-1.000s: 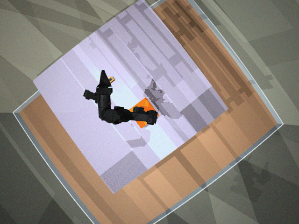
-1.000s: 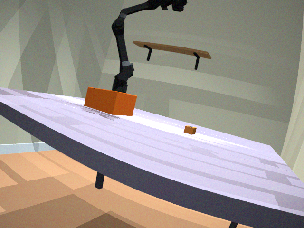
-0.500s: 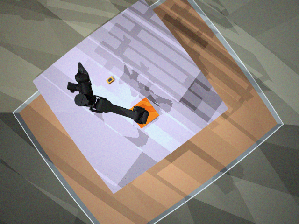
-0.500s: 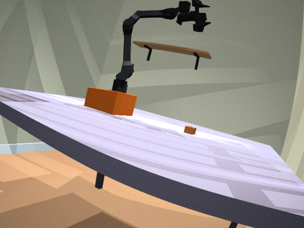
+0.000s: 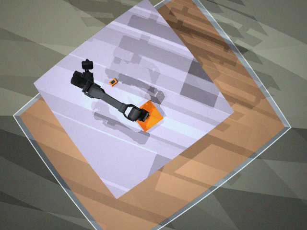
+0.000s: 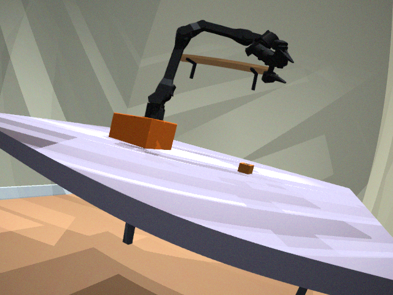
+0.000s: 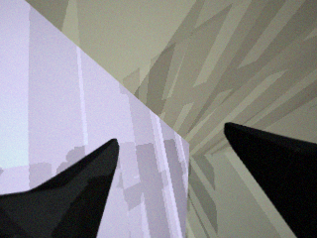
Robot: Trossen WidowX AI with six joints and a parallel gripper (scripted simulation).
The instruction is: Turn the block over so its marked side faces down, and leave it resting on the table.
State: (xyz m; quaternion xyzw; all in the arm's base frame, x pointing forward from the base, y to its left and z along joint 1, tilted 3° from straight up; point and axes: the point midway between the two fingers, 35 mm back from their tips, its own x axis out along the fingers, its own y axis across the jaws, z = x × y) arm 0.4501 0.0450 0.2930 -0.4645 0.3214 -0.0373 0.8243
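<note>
Pale table [image 5: 138, 160] [image 6: 202, 203] [image 7: 54, 99] spreading under everything; orange box [image 5: 155, 117] [image 6: 131, 129] sitting on it, black arm [image 5: 111, 100] [image 6: 172, 64] rising from box and reaching out; gripper [image 5: 85, 64] [image 6: 289, 72] [image 7: 170, 135] hanging high above table, jaws standing wide open, gripping nothing; small orange block [image 5: 113, 82] [image 6: 245, 168] resting on table, below jaws and well apart from them, dark-marked face pointing up
</note>
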